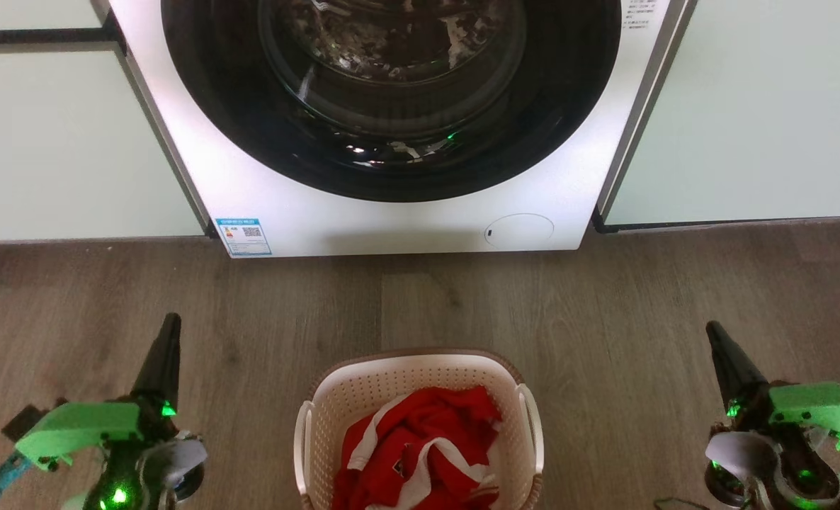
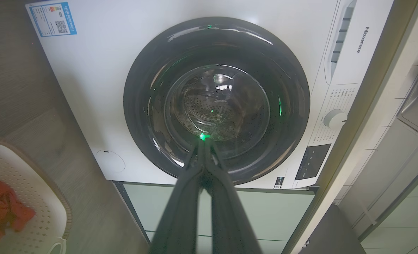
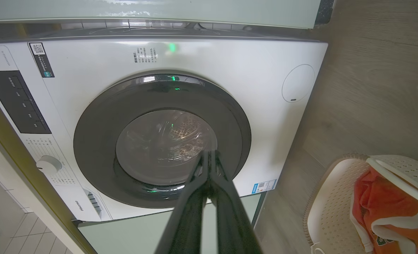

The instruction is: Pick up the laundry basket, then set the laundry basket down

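Note:
The cream-white perforated laundry basket (image 1: 363,397) with a brown rim and white side handles stands on the wood floor at the bottom centre of the head view, holding a red-and-white garment (image 1: 420,446). My left gripper (image 1: 172,322) hangs shut to the basket's left, well apart from it, its fingertips meeting (image 2: 204,143). My right gripper (image 1: 712,329) is shut to the basket's right, also apart, tips together (image 3: 209,155). The basket (image 2: 36,211) shows at the left wrist view's lower left, and the basket (image 3: 330,208) shows at the right wrist view's lower right.
A white front-loading washing machine (image 1: 285,212) with a dark round door (image 1: 392,142) stands straight ahead, beyond a strip of bare wood floor (image 1: 420,297). Pale green cabinet fronts (image 1: 59,142) flank it on both sides.

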Robot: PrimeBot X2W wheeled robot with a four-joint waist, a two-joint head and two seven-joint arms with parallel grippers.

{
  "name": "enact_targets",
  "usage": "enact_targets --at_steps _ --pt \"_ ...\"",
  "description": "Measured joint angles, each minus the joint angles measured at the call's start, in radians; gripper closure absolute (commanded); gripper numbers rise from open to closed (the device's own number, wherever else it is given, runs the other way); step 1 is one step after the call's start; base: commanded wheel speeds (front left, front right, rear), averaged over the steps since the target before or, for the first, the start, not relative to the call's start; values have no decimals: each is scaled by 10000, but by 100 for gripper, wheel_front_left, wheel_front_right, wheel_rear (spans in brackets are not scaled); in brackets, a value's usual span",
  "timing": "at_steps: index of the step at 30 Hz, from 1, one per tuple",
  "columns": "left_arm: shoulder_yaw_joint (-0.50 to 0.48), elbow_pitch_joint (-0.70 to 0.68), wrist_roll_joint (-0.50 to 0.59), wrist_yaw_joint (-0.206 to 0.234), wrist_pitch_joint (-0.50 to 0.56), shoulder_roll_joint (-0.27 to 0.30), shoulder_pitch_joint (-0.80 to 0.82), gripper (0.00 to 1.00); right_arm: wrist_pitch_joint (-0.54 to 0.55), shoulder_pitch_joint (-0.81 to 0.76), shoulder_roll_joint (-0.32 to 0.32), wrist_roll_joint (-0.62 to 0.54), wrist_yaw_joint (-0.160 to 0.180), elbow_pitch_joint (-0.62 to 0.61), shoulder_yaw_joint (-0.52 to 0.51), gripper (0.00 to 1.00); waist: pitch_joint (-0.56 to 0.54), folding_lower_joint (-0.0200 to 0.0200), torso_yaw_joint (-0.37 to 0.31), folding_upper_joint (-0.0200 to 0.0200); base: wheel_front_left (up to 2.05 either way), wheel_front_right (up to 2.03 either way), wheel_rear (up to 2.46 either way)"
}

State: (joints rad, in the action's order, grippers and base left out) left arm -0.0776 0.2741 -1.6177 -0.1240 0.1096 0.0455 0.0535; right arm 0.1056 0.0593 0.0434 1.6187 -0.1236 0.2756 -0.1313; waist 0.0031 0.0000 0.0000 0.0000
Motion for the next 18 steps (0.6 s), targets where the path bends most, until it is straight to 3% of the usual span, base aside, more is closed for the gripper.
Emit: enact_targets --at_steps 6,7,18 --pt "0 0 0 0 2 0 0 100 0 0 0 0 0 0 0 100 0 0 0 0 0 0 0" --pt "6 21 0 8 2 -2 -3 0 -2 -3 -4 2 0 21 4 0 0 0 0 0 0 0 0" --pt "29 585 232 13 -222 -81 -535 0 -209 -457 -104 -111 0 497 50 0 11 0 -13 0 0 0 0"
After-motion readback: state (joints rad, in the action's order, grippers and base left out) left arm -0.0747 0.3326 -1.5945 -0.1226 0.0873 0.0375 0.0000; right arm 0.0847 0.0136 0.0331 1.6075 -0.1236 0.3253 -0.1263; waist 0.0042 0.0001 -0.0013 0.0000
